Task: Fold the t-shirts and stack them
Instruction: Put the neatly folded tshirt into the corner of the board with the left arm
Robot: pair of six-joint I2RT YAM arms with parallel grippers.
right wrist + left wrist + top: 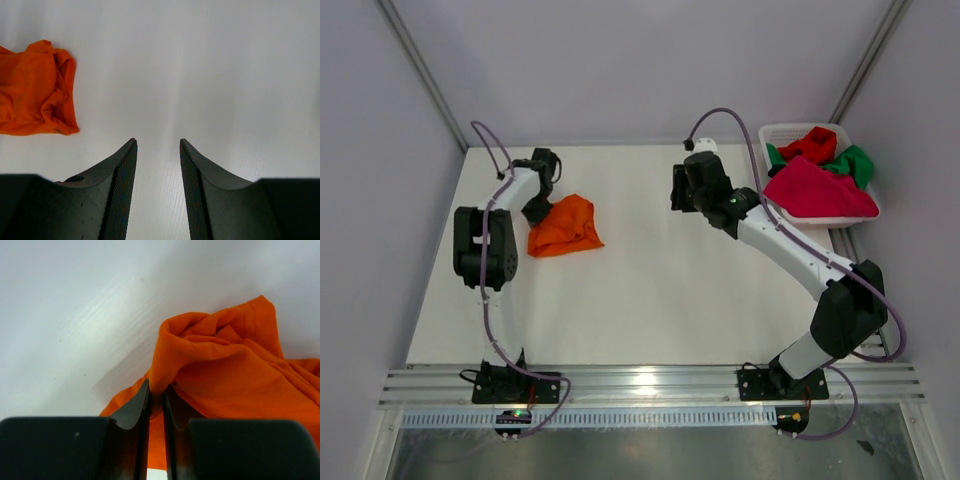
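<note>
Your left hand: pinching the orange t-shirt, far left.
Your right hand: jaws apart, empty, over the tabletop.

T-shirts, at least 4: 1 orange shirt, 1 pink shirt, 1 red shirt, 1 green shirt; green cloth shows in two patches, one on either side of the red, and whether that is one shirt or two cannot be told
White basket: 1
Arms, 2: left arm, right arm
Grippers, 2: left gripper, right gripper, two fingers each
White table: 1
</note>
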